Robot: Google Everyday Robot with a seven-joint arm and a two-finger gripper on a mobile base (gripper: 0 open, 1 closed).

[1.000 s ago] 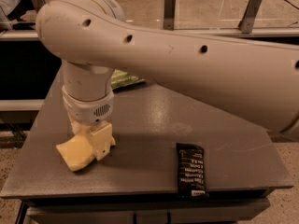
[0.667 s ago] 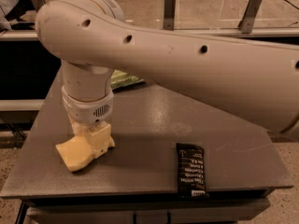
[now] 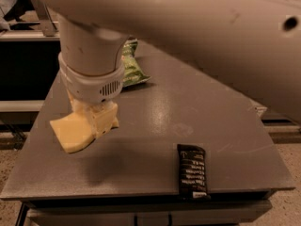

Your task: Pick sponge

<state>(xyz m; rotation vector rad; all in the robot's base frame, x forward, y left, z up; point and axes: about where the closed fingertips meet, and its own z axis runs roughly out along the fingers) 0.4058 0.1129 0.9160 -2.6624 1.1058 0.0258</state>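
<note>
- The sponge (image 3: 69,133) is at the 9 o'clock side of the counter (image 3: 160,112). Its right end is caught in the hand (image 3: 96,124) and the rest sticks out toward 8 o'clock.
- The hand looks pressed together on the sponge. Only the near finger shows, so the far side of the pinch is a guess.
- The sponge is probably very light, soft foam that squashes and springs back, and it is not fragile. It may sag or swivel when held by one end. A grip across the thick middle, between the wavy long edges, would be steadier.
- Compared with a second ago, the hand and sponge sit higher, and a shadow lies apart from them toward 5 o'clock, so the sponge seems lifted.
- The arm (image 3: 211,27) now fills the top of the view, and more of the green bag (image 3: 132,67) shows.
- The dark bar (image 3: 192,171) has not moved.
</note>
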